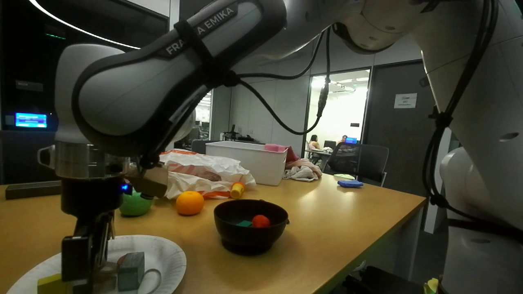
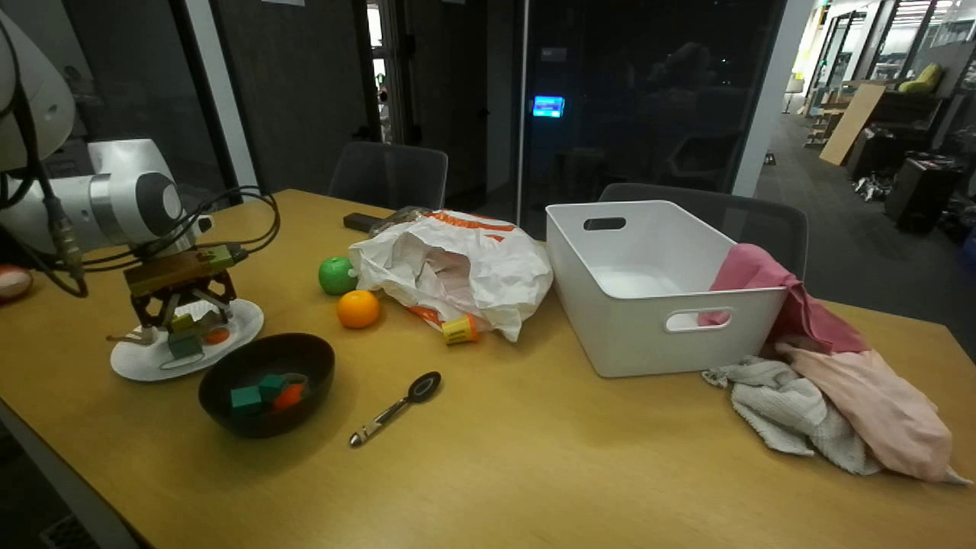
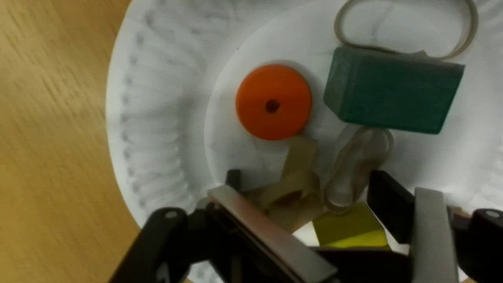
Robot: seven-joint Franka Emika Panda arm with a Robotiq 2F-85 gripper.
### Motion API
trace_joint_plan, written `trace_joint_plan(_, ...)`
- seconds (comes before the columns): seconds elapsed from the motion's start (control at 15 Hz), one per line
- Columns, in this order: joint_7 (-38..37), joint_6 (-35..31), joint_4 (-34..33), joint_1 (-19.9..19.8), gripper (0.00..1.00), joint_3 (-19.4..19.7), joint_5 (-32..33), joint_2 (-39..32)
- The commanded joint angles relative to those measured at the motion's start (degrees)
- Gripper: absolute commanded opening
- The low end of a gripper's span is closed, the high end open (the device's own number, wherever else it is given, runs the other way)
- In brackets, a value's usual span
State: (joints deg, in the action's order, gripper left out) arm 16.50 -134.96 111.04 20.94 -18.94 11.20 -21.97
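Strip (image 3: 304,181), tan and curled, lies on the paper plate (image 3: 157,118) just beside a yellow block (image 3: 349,228); the gripper (image 3: 310,192) straddles both in the wrist view, fingers apart. The strip should prove light, soft and springy (rubber, perhaps), hard to harm but apt to slip; best pinched at its raised curl, clear of the pale loop (image 3: 385,141).

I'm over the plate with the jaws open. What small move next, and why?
I'd probably close the gripper slowly: its jaws stand open low over the plate, and in the wrist view the yellow block and the curled beige strip both show between them. Slowly, because I can't tell which they would catch first.
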Motion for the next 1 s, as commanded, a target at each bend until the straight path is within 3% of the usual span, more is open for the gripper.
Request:
trace_joint_plan(0.0, 0.37, -2.5, 1.39, -0.56, 0.52, 0.43, 0.75, 1.16)
trace_joint_plan(0.2, 0.16, -1.73, 1.26, -0.45, 0.27, 0.38, 0.72, 1.84)
trace_joint_plan(0.4, -0.02, -1.02, 1.24, -0.39, 0.09, 0.3, 0.55, 2.39)
trace_joint_plan(0.6, -0.75, 0.13, 0.96, 0.09, 0.03, 0.37, 1.08, 3.22)
trace_joint_plan(0.93, -2.34, 2.86, 0.73, 1.52, 0.08, 0.37, 3.94, 6.89)
